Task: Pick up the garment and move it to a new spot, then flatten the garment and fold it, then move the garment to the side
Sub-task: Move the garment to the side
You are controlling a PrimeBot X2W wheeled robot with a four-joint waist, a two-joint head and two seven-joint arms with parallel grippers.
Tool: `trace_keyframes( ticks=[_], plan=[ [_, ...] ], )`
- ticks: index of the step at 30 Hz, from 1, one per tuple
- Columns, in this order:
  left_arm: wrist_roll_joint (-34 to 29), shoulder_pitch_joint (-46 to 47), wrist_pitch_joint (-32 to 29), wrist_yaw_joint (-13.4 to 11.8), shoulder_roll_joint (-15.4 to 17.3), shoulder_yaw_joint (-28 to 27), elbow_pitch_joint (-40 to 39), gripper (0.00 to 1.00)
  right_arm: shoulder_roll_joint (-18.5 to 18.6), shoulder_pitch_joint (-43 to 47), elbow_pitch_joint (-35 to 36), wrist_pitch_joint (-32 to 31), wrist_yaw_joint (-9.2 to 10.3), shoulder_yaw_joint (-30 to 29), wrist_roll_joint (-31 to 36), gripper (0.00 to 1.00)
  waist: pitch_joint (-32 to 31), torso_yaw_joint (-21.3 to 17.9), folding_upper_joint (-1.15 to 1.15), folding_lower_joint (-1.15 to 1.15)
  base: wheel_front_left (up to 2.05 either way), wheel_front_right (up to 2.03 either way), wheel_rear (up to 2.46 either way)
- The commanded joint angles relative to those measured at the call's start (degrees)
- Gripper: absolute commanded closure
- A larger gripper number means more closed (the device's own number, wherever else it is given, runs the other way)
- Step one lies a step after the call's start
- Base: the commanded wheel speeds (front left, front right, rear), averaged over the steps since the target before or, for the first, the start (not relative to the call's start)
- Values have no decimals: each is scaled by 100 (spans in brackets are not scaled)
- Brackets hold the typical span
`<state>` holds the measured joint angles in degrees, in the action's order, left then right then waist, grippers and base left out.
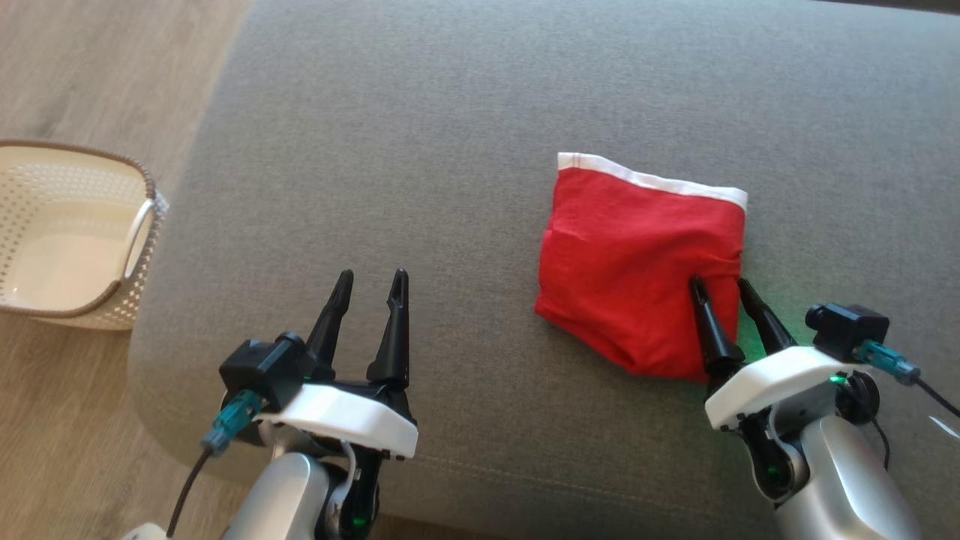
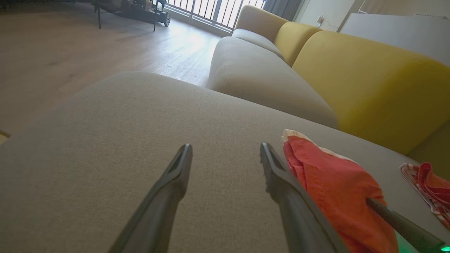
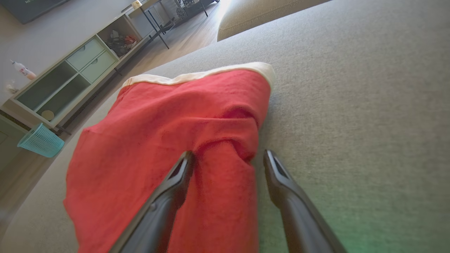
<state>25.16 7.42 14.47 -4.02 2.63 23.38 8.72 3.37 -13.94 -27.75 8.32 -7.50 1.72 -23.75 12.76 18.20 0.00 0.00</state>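
Item: folded red garment (image 1: 630,247) on sofa (image 1: 450,112). Its right edge lay between the open, empty right gripper (image 1: 720,283) fingers. Left gripper (image 1: 373,274) was open, well left.

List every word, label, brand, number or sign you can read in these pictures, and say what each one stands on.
None can be read.
Pale marks on the dark screen: too blurred to read.
The red garment, sofa and basket show no lettering.

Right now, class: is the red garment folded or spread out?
Folded. The garment lies as a compact block, with a layer doubled over at one edge.
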Motion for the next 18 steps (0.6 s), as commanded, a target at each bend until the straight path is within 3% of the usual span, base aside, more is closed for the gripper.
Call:
trace_keyframes(
  ticks=[1,16,17,18],
  plan=[
    [21,208,52,16,25,-162,-177,0,21,-194,62,-15,1,123,-158,0,-22,57,0,0,0,0,0],
    [8,211,52,24,25,-103,-231,0,124,-517,-680,-86,1,326,-656,0,-15,186,0,0,0,0,0],
    [6,214,52,23,25,-95,-228,0,143,-529,-728,-74,1,354,-654,10,-16,190,0,0,0,0,0],
    [2,216,52,22,25,-89,-225,0,171,-543,-777,-47,1,375,-629,65,-17,191,0,0,0,0,0]
  ],
)
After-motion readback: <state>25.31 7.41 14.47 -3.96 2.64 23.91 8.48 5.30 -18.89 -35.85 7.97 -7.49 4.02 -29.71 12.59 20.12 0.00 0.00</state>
